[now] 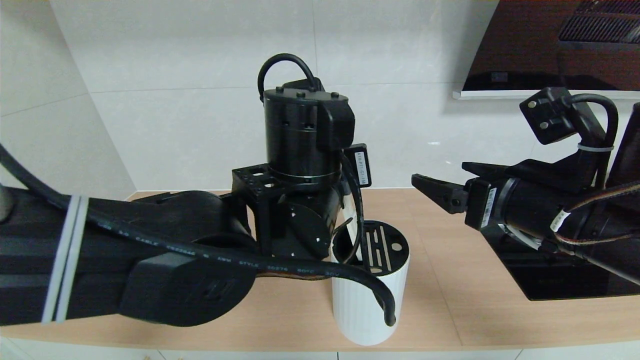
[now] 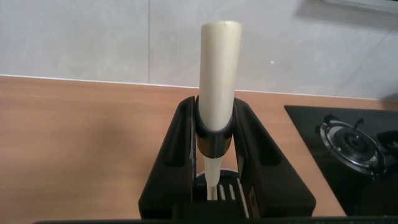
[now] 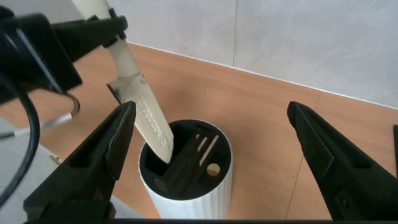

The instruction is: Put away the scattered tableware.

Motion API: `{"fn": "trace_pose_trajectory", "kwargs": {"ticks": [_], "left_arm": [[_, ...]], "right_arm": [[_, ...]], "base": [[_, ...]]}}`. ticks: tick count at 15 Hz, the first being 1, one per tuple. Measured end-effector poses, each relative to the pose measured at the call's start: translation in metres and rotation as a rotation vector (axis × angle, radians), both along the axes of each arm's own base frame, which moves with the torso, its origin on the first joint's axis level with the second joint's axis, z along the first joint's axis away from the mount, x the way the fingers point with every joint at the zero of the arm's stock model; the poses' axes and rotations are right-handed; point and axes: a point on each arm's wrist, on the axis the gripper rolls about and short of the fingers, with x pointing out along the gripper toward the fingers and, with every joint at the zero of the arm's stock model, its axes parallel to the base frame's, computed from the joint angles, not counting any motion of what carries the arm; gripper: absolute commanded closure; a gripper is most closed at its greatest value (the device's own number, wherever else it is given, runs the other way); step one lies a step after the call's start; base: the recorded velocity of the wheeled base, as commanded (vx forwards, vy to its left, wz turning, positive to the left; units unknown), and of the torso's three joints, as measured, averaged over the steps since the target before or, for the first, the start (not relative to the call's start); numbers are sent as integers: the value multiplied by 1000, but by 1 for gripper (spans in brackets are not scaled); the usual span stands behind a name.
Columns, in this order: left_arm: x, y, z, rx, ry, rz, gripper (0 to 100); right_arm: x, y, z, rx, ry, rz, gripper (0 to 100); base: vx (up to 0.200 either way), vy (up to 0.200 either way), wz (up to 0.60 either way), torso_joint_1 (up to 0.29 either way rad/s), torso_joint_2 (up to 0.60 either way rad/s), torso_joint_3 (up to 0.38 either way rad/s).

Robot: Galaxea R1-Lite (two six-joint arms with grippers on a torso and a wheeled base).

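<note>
A cream-handled knife (image 3: 151, 119) hangs point down, its long axis close to upright with a slight lean, handle on top. Its tip sits just inside the wide open well of a white ribbed holder (image 1: 369, 300), beside the holder's dark slotted insert rather than in a slot. The left gripper (image 2: 217, 134) is clamped on the knife where handle meets blade, directly above the holder. Judging from this, what remains is a straight lowering along the blade's axis, then a release. The holder stands near the front edge of a wooden countertop (image 1: 450, 280). The right gripper (image 1: 434, 192) hovers to the holder's right, jaws wide apart and empty. A black hob (image 1: 550, 282) lies further right.
</note>
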Motion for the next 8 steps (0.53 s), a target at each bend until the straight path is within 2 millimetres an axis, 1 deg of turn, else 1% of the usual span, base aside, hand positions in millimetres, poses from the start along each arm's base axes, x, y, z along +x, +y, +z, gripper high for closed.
{"fn": "trace_pose_trajectory", "kwargs": {"ticks": [3, 8], "left_arm": [[1, -5, -7, 17, 11, 7, 100], [5, -16, -29, 65, 41, 37, 100]], "right_arm": [[1, 0, -1, -2, 3, 0, 0], [1, 1, -1, -3, 4, 0, 0]], "base": [[0, 0, 0, 0, 0, 0], [0, 0, 0, 0, 0, 0]]}}
